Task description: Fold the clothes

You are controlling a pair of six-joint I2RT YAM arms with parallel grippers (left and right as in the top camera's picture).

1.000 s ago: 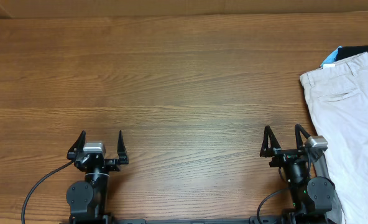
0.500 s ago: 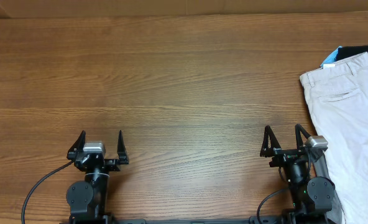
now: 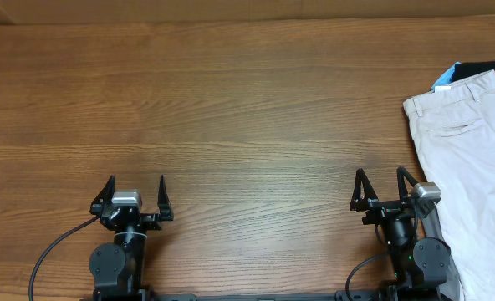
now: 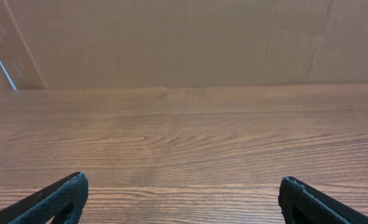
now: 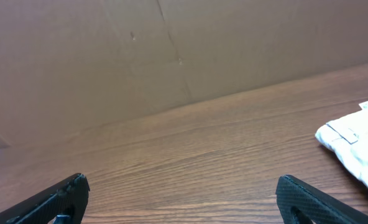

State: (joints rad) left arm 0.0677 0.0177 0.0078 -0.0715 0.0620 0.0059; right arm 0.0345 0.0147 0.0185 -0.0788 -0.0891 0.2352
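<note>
Pale beige trousers (image 3: 473, 159) with a waistband, belt loops and a slit back pocket lie flat at the table's right edge; their corner shows in the right wrist view (image 5: 355, 140). A grey garment (image 3: 436, 227) peeks from under them near the right arm. My left gripper (image 3: 136, 190) is open and empty at the front left, far from the clothes; its view shows only bare wood between the fingers (image 4: 184, 196). My right gripper (image 3: 380, 186) is open and empty, just left of the trousers, also over bare wood (image 5: 181, 196).
A dark garment with a light blue bit (image 3: 482, 71) lies behind the trousers at the far right. A brown cardboard wall (image 4: 184, 37) stands along the table's back edge. The wooden table (image 3: 231, 109) stretches between the arms and the wall.
</note>
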